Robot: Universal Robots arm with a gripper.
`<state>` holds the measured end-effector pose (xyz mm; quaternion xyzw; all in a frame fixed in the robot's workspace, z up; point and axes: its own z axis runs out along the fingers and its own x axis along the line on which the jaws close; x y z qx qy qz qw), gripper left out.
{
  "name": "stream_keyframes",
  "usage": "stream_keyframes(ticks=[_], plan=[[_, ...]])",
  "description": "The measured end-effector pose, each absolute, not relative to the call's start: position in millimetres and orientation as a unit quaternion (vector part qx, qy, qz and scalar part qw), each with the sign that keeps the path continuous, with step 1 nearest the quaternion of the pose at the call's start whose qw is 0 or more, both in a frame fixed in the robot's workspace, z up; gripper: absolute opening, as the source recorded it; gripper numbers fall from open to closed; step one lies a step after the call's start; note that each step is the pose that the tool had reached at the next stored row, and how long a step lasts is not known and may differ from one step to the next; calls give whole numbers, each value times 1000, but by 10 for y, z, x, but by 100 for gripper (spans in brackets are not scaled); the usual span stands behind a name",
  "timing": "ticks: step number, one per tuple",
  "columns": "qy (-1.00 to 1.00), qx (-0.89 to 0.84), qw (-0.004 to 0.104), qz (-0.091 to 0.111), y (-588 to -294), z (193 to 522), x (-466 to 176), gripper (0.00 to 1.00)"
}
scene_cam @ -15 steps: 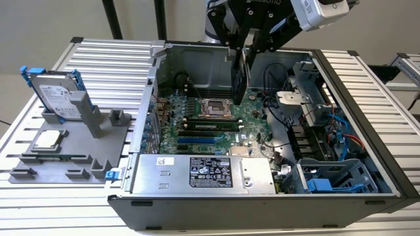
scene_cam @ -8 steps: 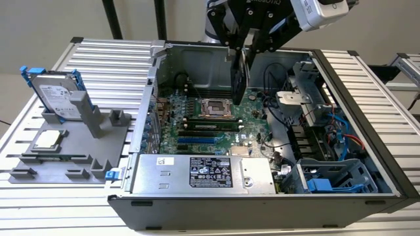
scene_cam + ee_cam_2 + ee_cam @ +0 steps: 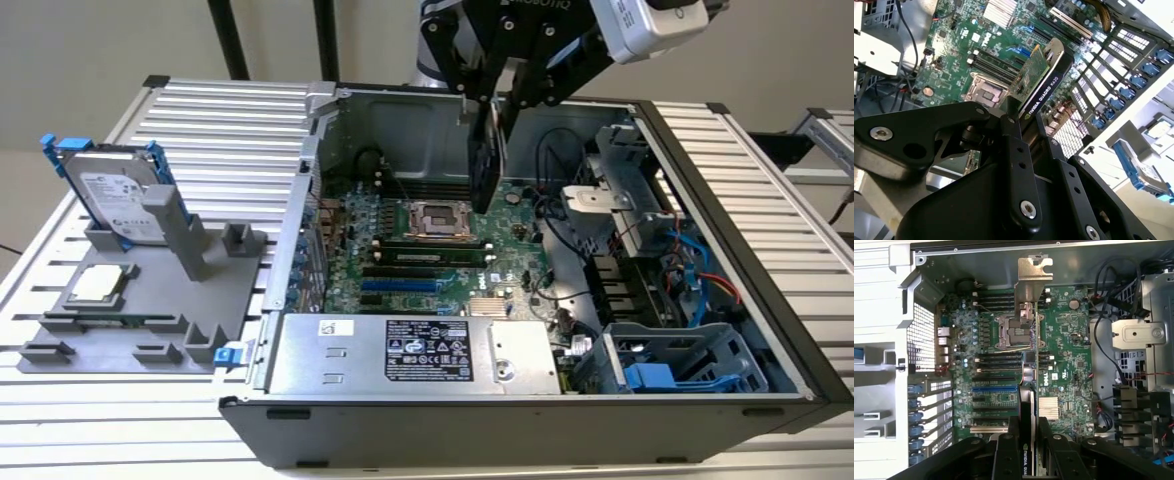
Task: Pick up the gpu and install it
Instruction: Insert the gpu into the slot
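The gpu (image 3: 487, 160) hangs on edge above the open computer case (image 3: 747, 250), well clear of the green motherboard (image 3: 414, 255). My gripper (image 3: 498, 98) is shut on the card's upper end, one black finger on each face. In the second wrist view the gpu (image 3: 1040, 80) shows its green board and black cooler block beyond the gripper (image 3: 1029, 120). Seen edge-on in the first wrist view, the gpu (image 3: 1028, 390) ends in its silver bracket (image 3: 1034, 277), above the CPU socket. The gripper (image 3: 1029, 437) clamps the card away from the bracket.
A CPU socket (image 3: 434, 220) lies below the hanging card. The silver power supply (image 3: 414, 350) fills the case's near side, with a drive cage (image 3: 681, 370) and loose cables (image 3: 667, 250) on the exterior view's right. Outside, a grey fixture (image 3: 134, 320) carries a blue-framed hard drive (image 3: 114, 195) and a CPU chip (image 3: 100, 285).
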<state>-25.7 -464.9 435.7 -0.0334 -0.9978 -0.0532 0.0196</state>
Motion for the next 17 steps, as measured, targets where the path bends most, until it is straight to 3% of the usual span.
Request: stream_keyframes(ticks=[9, 17], plan=[[-998, -34, 21, -53, -4649, 4357, -257, 0], [-998, -33, 14, -56, -4649, 4357, -260, 0]])
